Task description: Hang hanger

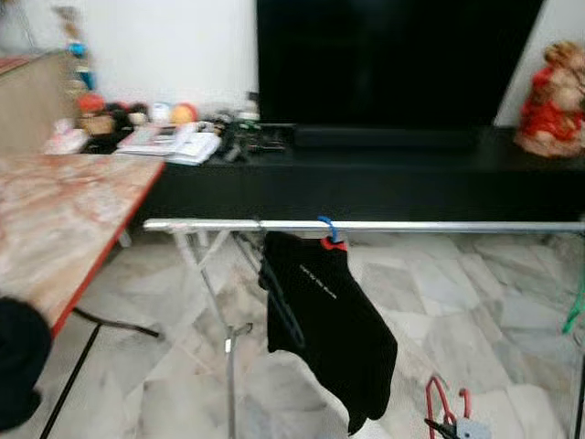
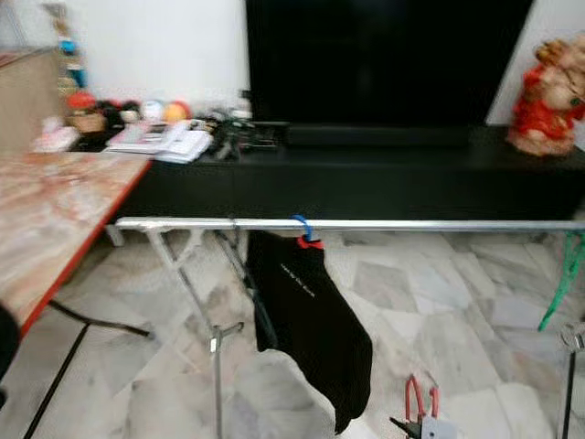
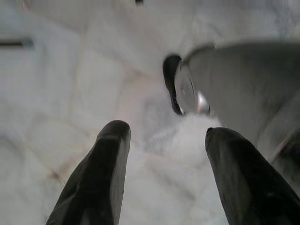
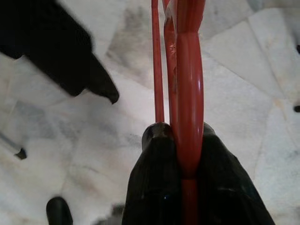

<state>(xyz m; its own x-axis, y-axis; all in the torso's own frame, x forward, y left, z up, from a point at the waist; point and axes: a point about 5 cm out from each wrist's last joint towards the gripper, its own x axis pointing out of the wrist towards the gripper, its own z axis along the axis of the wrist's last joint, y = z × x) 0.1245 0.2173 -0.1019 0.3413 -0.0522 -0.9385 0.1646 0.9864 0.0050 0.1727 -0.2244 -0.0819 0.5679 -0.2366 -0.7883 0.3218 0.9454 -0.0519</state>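
Pale marble floor lies under the right gripper (image 4: 180, 154), pinched tight on a red hanger (image 1: 442, 400), held low. The left gripper (image 3: 164, 140) hangs wide open, holding nothing. Next, I think, lift the hanger onto the silver rail (image 1: 439, 226). Bare rail waits right of the black shirt (image 1: 324, 320).

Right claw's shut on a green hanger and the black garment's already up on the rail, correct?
Not quite: the hanger is red, not green, as the right wrist view shows. The right claw is shut on it, and the black garment already hangs on the rail.
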